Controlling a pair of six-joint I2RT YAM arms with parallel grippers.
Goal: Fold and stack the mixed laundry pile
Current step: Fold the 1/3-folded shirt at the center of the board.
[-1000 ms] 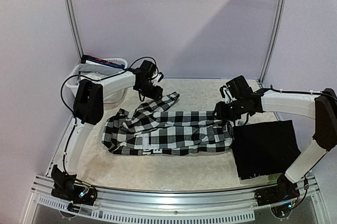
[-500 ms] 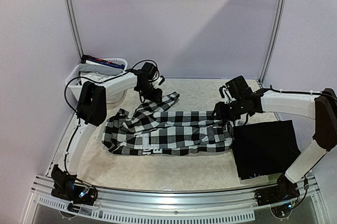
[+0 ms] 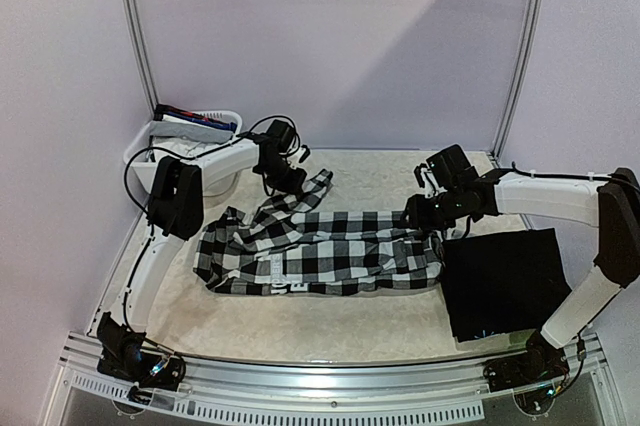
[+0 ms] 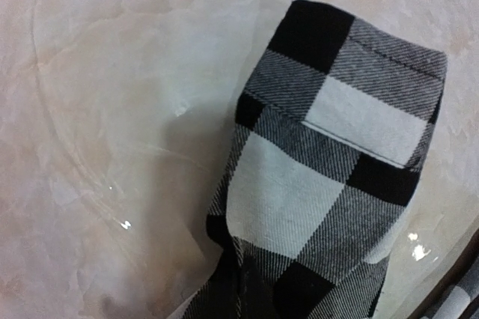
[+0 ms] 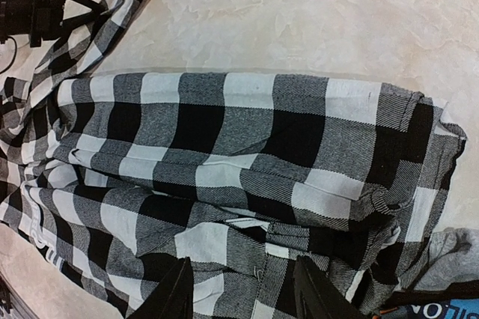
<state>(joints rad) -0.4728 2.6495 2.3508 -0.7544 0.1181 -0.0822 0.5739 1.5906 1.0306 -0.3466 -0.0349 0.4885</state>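
Note:
The black-and-white checkered shirt (image 3: 320, 246) lies spread across the middle of the table. One sleeve (image 4: 337, 154) reaches toward the back, and my left gripper (image 3: 290, 174) is shut on it just below the cuff, bunching the cloth there. My right gripper (image 5: 243, 293) stands open just over the shirt's right end, its dark fingers (image 5: 178, 293) apart with checkered cloth (image 5: 224, 154) beneath them. A grey garment (image 5: 449, 255) peeks out from under the shirt's right edge. Beside it shows a dark piece with letters (image 5: 441, 310).
A folded black cloth (image 3: 505, 281) lies flat at the right, close to the right arm. A white plastic basket (image 3: 160, 136) with coloured items stands in the back left corner. Metal frame posts rise at both back corners.
My left gripper has shut on the sleeve, and the sleeve end has shifted slightly left and back. The right arm has stayed still.

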